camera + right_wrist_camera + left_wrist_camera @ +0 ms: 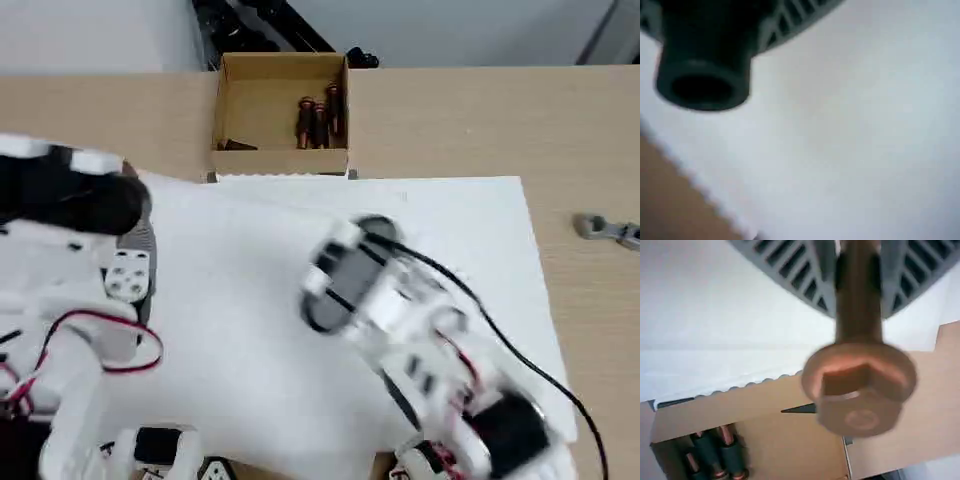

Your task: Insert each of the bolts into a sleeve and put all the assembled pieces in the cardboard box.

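Left gripper is clamped on the bolt by the shank, head free, just short of the box at upper centre of the high view. Right gripper is grasping the sleeve, mid-frame there. Both parts look stiff, light and probably slick, so mid-body grips seem right.

No legible text, numbers, labels or signs anywhere. Head of the bolt carries a faint round mark, too blurred to read. Walls of the cardboard box: plain brown, no print discernible.
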